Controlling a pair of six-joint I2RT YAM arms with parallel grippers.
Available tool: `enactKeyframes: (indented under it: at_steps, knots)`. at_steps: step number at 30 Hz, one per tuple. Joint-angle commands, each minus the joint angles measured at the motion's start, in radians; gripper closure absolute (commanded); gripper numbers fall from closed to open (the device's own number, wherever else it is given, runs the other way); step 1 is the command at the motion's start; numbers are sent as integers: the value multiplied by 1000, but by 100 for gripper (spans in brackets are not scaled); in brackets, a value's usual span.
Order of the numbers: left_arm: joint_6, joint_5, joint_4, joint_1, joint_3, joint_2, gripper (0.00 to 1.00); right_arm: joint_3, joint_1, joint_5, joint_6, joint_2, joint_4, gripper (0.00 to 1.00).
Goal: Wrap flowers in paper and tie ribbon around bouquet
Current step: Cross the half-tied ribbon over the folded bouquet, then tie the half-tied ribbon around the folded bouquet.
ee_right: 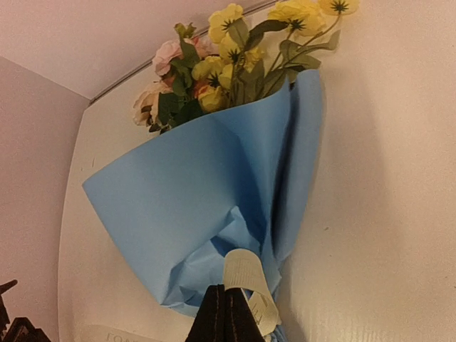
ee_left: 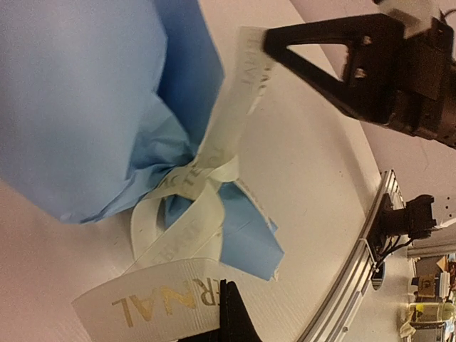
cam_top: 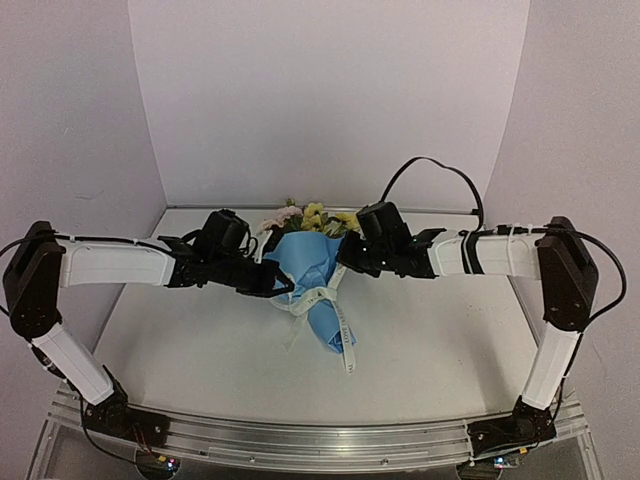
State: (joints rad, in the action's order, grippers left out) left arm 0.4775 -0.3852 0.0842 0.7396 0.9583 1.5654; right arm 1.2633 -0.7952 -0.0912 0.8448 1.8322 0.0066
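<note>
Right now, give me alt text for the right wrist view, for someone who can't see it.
A bright blue paper cone bouquet lies on a white table, pink and yellow blossoms spilling from its wide rim. At its pinched narrow end, a flat cream-white ribbon runs into the closed dark jaws at the bottom edge.

One bouquet [cam_top: 310,262], one ribbon [cam_top: 341,335], one table [cam_top: 180,350]

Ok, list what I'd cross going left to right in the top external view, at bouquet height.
Left arm's white forearm → left fingers → blue paper bouquet → right fingers → right arm's white forearm.
</note>
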Motion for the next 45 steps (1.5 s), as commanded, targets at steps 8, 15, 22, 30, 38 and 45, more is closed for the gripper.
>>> enactKeyframes:
  at_steps: [8, 15, 22, 30, 38, 45]
  knots:
    - [-191, -151, -56, 135, 310, 221, 100, 203, 0, 308, -114, 126, -5, 92]
    - [-190, -178, -129, 142, 303, 238, 100, 163, 26, 335, -74, 70, -5, 56]
    - [-189, -198, -173, 142, 254, 207, 100, 142, 49, 364, -15, 15, 1, 32]
    - [-183, -224, -235, 142, 197, 167, 100, 103, 81, 422, 53, -22, 42, 9]
    - [-197, -234, -209, 142, 247, 204, 100, -50, 138, 338, 120, -190, 83, 2]
    - [-225, -191, -10, 145, 499, 394, 92, -190, 151, 133, 113, -361, -22, 2]
